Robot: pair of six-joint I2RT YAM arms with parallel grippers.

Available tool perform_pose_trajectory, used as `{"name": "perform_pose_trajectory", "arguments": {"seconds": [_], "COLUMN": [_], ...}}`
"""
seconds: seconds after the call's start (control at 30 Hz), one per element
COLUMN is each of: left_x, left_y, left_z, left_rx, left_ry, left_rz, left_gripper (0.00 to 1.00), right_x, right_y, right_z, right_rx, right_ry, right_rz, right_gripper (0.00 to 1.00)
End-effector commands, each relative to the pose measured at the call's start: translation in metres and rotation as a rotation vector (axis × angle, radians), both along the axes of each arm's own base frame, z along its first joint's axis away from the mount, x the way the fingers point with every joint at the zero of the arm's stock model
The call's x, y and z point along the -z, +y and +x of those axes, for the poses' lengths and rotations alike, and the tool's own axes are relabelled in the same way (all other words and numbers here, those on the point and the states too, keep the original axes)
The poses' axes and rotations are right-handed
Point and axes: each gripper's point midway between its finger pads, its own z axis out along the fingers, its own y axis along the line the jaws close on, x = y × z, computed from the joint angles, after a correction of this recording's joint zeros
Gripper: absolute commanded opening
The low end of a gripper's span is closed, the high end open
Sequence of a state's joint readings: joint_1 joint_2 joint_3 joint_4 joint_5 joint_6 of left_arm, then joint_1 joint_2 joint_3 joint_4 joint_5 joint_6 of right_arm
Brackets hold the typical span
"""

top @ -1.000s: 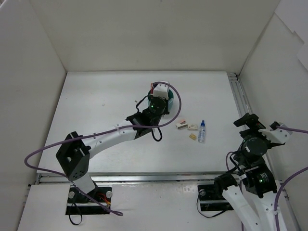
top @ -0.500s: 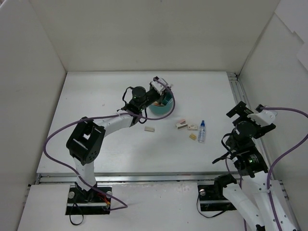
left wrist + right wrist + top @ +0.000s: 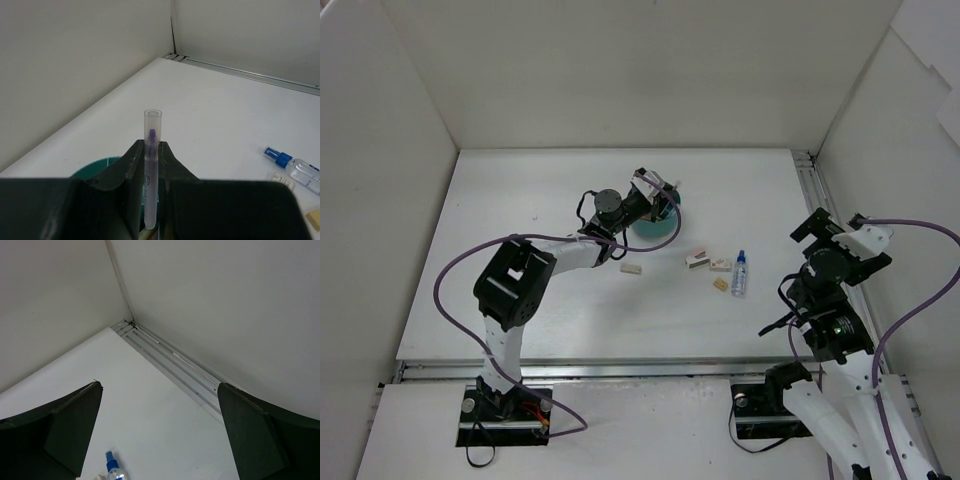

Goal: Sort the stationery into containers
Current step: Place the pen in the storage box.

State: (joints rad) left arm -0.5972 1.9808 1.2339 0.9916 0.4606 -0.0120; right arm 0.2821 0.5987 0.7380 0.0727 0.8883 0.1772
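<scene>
The pen is a thin, pale lilac stick under a clear cap, with a dark violet tip showing through the plastic. The left gripper is clamped on it, fingers pressed to either side of the barrel, the capped end sticking out past the fingertips. The gripper hangs at the 12 o'clock rim of the teal organizer, which sits at 1 o'clock from the table's middle. One beige eraser lies at 7 o'clock of the organizer, near it. Three more erasers and the blue-capped clear bottle lie grouped at 4 o'clock.

The right gripper stands spread wide and holds nothing, raised at the table's 3 o'clock edge beside the metal rail that runs under the side wall. Bare white tabletop stretches from the organizer toward 9 o'clock and toward 12 o'clock up to the back wall.
</scene>
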Motion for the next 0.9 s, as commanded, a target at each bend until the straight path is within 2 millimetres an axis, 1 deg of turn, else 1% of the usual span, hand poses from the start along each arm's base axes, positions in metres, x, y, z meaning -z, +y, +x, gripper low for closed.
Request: {"name": "perform_pose_trajectory", "arguments": {"seconds": [0.0, 0.03, 0.1, 0.13, 0.23, 0.33, 0.37, 0.4, 0.47, 0.5, 0.57, 0.6, 0.7, 0.73, 0.77, 0.8, 0.83, 0.87], "left_x": [-0.052, -0.046, -0.044, -0.039, -0.033, -0.022, -0.02, -0.019, -0.012, -0.009, -0.01, -0.01, -0.012, -0.016, -0.015, -0.021, -0.021, -0.021], "left_y": [0.003, 0.003, 0.004, 0.005, 0.008, 0.013, 0.014, 0.011, 0.014, 0.01, 0.016, 0.012, 0.014, 0.014, 0.015, 0.016, 0.013, 0.014], "left_z": [0.001, 0.004, 0.006, 0.008, 0.012, 0.015, 0.015, 0.011, 0.011, 0.007, 0.011, 0.007, 0.007, 0.005, 0.005, 0.004, -0.001, -0.002], "left_rx": [-0.016, -0.025, -0.035, -0.05, -0.078, -0.112, -0.117, -0.113, -0.127, -0.121, -0.158, -0.15, -0.156, -0.153, -0.155, -0.157, -0.15, -0.148], "left_ry": [-0.132, -0.124, -0.123, -0.114, -0.108, -0.088, -0.086, -0.078, -0.062, -0.057, -0.06, -0.064, -0.062, -0.066, -0.063, -0.067, -0.059, -0.054], "left_rz": [-0.094, -0.088, -0.095, -0.094, -0.083, -0.077, -0.076, -0.08, -0.078, -0.075, -0.077, -0.075, -0.075, -0.078, -0.075, -0.079, -0.074, -0.069], "left_gripper": [0.0, 0.0, 0.0, 0.0, 0.0, 0.0, 0.0, 0.0, 0.0, 0.0, 0.0, 0.0, 0.0, 0.0, 0.1, 0.15, 0.2, 0.35], "right_x": [-0.01, -0.01, -0.01, -0.009, -0.01, -0.009, -0.009, -0.007, -0.008, -0.008, -0.008, -0.008, -0.009, -0.008, -0.01, -0.009, -0.009, -0.009], "right_y": [-0.002, -0.003, -0.003, -0.003, -0.002, -0.002, -0.002, -0.002, -0.001, -0.001, 0.0, 0.0, 0.0, 0.0, 0.0, 0.001, 0.001, 0.001], "right_z": [0.005, 0.005, 0.006, 0.006, 0.007, 0.008, 0.009, 0.009, 0.009, 0.009, 0.009, 0.01, 0.009, 0.01, 0.009, 0.009, 0.009, 0.009], "right_rx": [0.035, 0.037, 0.04, 0.041, 0.034, 0.034, 0.032, 0.034, 0.029, 0.029, 0.021, 0.021, 0.021, 0.018, 0.015, 0.011, 0.011, 0.009], "right_ry": [-0.048, -0.047, -0.043, -0.043, -0.044, -0.038, -0.036, -0.029, -0.034, -0.032, -0.036, -0.035, -0.037, -0.033, -0.037, -0.036, -0.033, -0.035], "right_rz": [0.006, 0.005, 0.003, 0.003, 0.001, -0.001, -0.003, -0.006, -0.003, -0.003, -0.001, -0.002, -0.002, -0.003, -0.002, -0.002, -0.003, -0.002], "right_gripper": [0.98, 0.98, 0.98, 0.98, 0.98, 0.98, 0.98, 0.98, 0.98, 0.98, 0.98, 0.98, 0.98, 0.98, 0.98, 0.98, 0.98, 0.98]}}
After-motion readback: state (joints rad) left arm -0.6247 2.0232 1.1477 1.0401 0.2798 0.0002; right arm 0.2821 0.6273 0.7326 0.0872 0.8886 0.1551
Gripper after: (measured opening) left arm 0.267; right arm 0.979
